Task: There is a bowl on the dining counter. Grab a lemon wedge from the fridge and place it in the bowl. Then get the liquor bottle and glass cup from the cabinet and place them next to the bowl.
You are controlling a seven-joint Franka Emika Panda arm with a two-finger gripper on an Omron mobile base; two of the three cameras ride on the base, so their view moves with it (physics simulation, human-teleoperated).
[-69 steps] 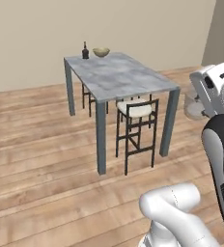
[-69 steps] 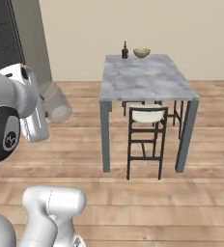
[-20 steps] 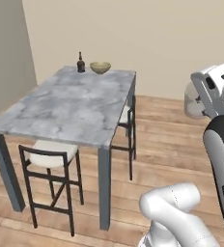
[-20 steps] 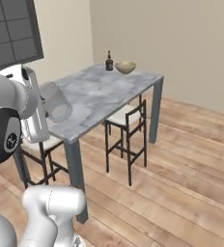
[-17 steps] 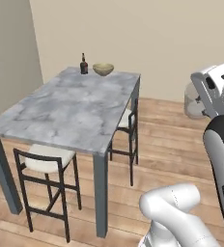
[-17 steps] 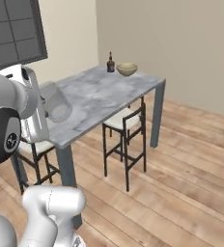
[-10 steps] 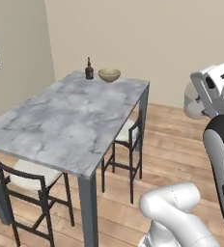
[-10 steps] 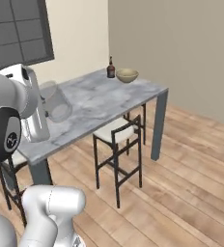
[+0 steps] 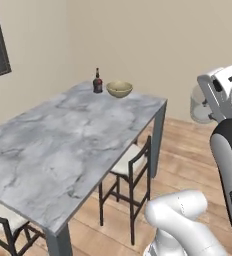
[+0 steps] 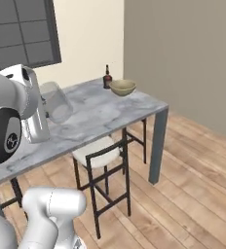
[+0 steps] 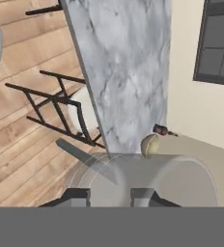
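The small clear tapered glass cup point(image 10: 56, 102) sits clamped in the arm's two-finger gripper point(image 11: 110, 195), carried in the air near the white wrist, off the table; seen in the left base view point(image 9: 202, 104) against the beige wall, and up close in the hand view point(image 11: 143, 178) with the dark fingertips point(image 11: 77, 195) closed on its wall. The round shallow olive-tan bowl point(image 9: 119, 89) with paler rim stands at the far end of the large grey-veined marble dining counter point(image 9: 73, 140), near the corner. Whether the lemon wedge is in the bowl cannot be told. The small dark liquor bottle point(image 9: 97, 81) with narrow neck and red band stands upright just beside the bowl, apart from it. Black-framed stool with pale seat point(image 10: 98, 153) is tucked under the counter's long side. Wooden plank floor point(image 10: 183, 185) below, dark-framed window point(image 10: 22, 34) on the cream wall behind.
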